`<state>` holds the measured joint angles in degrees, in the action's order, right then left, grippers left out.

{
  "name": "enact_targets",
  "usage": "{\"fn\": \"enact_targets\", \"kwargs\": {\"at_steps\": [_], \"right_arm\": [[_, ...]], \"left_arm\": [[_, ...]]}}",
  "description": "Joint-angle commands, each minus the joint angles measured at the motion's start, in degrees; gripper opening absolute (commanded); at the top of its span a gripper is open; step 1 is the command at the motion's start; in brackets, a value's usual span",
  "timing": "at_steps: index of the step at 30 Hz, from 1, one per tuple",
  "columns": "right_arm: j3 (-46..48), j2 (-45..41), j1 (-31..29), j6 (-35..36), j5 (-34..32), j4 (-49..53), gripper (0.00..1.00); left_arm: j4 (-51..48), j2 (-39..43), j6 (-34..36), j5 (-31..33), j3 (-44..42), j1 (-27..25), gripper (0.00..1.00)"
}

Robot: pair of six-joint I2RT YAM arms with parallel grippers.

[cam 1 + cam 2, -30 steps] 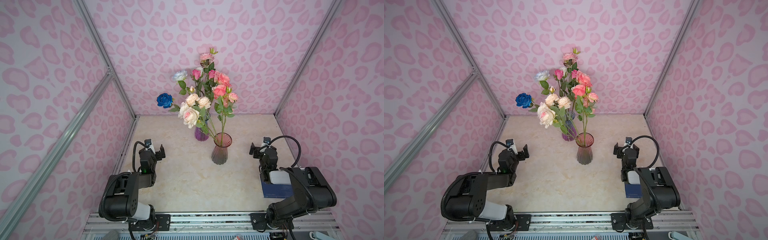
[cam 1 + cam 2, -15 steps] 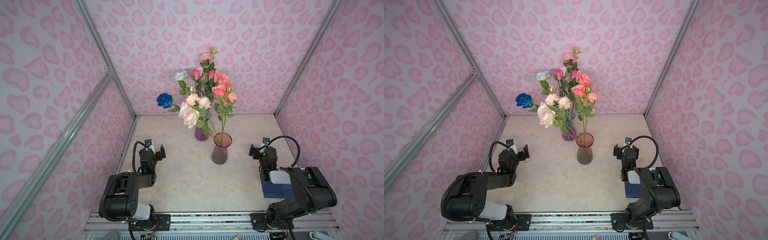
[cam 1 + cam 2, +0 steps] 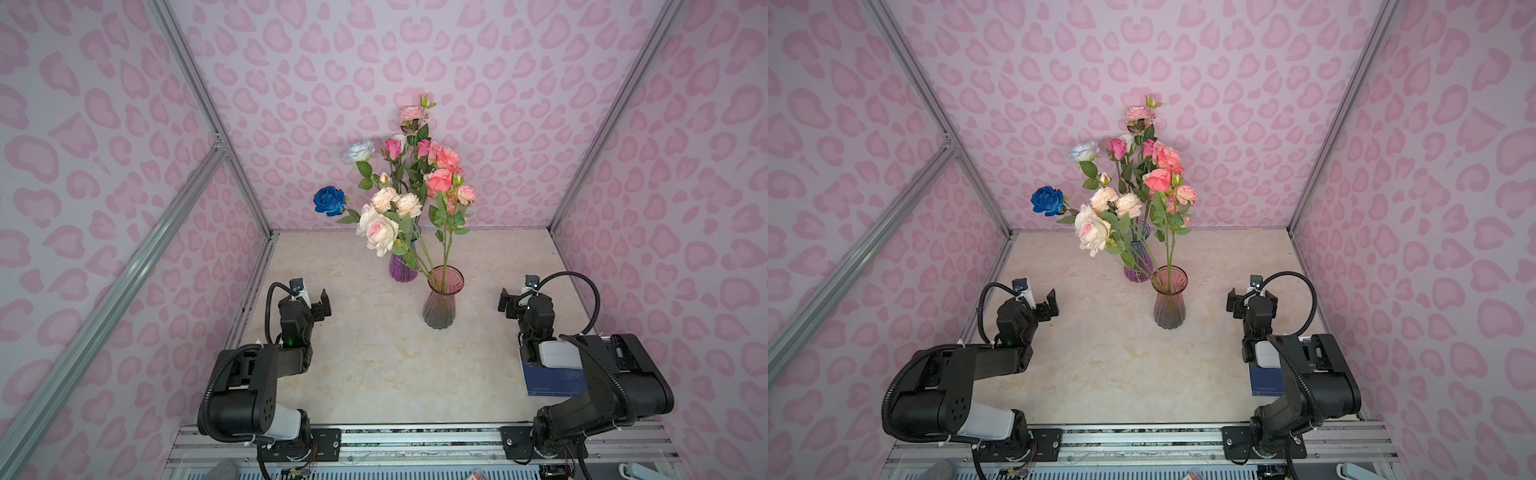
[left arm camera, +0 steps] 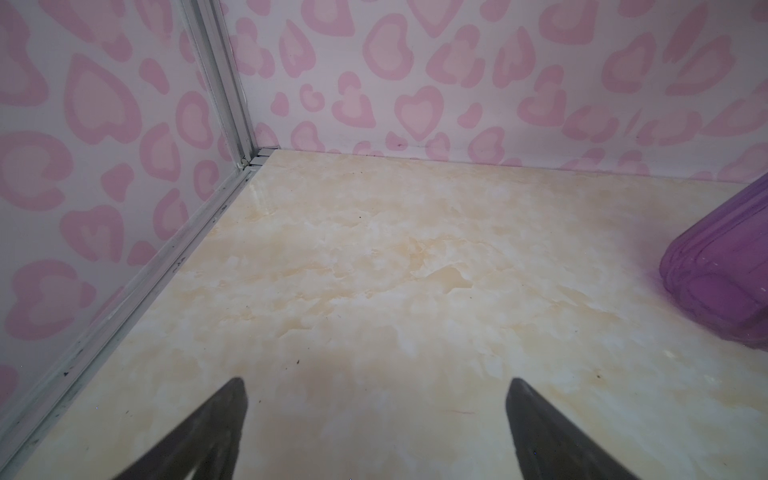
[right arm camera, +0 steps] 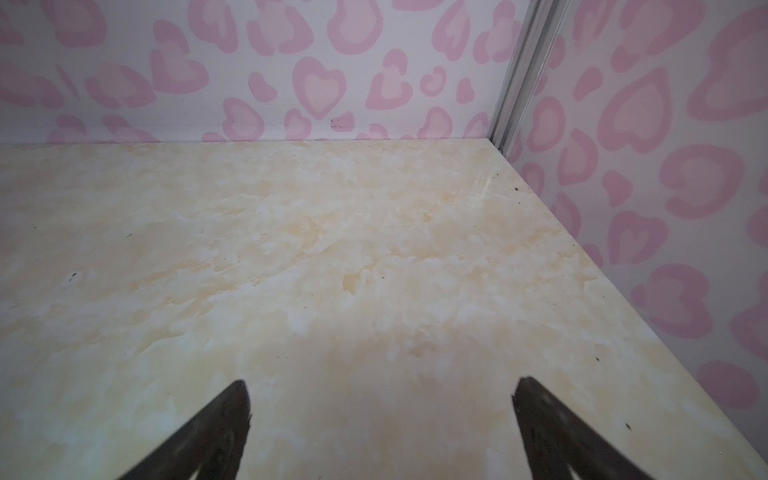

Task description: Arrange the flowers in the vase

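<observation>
behind the pink ribbed glass vase, most long green-stemmed roses stand in a purple glass vase. far out on each side of the pink vase, the left gripper and right gripper wait, spread wide and empty. next, i think, one must pinch a stem.

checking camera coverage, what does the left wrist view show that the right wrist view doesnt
Only the left wrist view: the base of the purple vase, plus the left pincer, open and empty.
Only the right wrist view: the right pincer, open and empty, with no vase in sight.
Both: the marble tabletop, pink heart wallpaper and a metal corner post each.
</observation>
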<state>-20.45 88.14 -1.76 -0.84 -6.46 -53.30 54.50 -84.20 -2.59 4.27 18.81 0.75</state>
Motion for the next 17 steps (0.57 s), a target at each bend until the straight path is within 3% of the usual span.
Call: {"fn": "enact_targets", "kwargs": {"at_steps": [1, 17], "right_arm": [[-0.06, 0.06, -0.05, 0.27, -0.25, -0.21, 1.0], [-0.03, -0.14, -0.04, 0.29, -0.18, -0.22, 1.0]], "left_arm": [[0.74, -0.24, 0.05, -0.57, 0.38, 0.09, 0.98], [0.43, -0.19, -0.22, -1.46, 0.61, 0.52, 0.98]]}}
